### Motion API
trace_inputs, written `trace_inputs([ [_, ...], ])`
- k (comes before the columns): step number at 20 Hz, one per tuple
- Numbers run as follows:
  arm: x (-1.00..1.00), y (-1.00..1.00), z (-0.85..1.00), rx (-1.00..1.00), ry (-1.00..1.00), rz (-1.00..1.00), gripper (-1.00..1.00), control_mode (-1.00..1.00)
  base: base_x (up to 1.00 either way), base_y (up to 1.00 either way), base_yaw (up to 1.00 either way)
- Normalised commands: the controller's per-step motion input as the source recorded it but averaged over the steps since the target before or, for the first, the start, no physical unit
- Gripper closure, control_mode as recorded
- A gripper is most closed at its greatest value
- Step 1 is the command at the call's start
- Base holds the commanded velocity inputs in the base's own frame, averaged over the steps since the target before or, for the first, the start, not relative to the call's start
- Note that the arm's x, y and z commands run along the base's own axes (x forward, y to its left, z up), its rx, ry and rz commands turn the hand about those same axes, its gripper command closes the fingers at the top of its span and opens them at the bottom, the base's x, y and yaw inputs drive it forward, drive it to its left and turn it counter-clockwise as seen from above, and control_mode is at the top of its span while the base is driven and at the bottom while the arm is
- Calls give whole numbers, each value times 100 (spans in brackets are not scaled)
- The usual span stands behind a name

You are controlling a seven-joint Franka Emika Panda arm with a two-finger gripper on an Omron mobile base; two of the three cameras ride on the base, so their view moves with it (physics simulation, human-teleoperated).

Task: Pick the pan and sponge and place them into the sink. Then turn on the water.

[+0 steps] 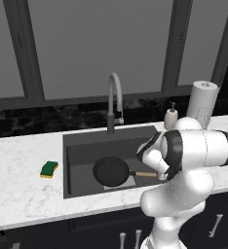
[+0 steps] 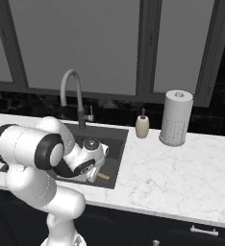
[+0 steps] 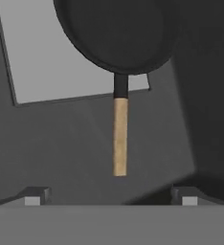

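The black pan (image 1: 111, 171) lies on the floor of the dark sink (image 1: 86, 146), its wooden handle (image 1: 146, 174) pointing right. In the hand view the pan (image 3: 116, 33) partly covers the lighter square patch (image 3: 47, 62), and the handle (image 3: 120, 136) runs down toward my gripper (image 3: 111, 196). The gripper is open, its fingertips (image 3: 35, 196) spread wide just past the handle's end, touching nothing. It hangs over the sink's right part (image 1: 161, 176). The green and yellow sponge (image 1: 49, 169) rests on the counter left of the sink. No water runs from the faucet (image 1: 113, 99).
A paper towel roll (image 1: 203, 102) and a soap dispenser (image 1: 171, 118) stand on the white marble counter (image 1: 18, 189) behind the sink's right corner. Dark windows rise behind the faucet (image 2: 72, 93). My own white arm blocks much of the sink (image 2: 112, 139) in the right base view.
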Motion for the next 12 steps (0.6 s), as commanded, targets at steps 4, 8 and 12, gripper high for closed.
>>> trace_inputs([
  [4,0,0,100,0,25,4,-100,-100,0,0,0],
  [8,0,-23,100,0,20,8,-100,-100,0,0,0],
  [12,-1,-25,100,0,11,9,-100,-100,0,0,0],
])
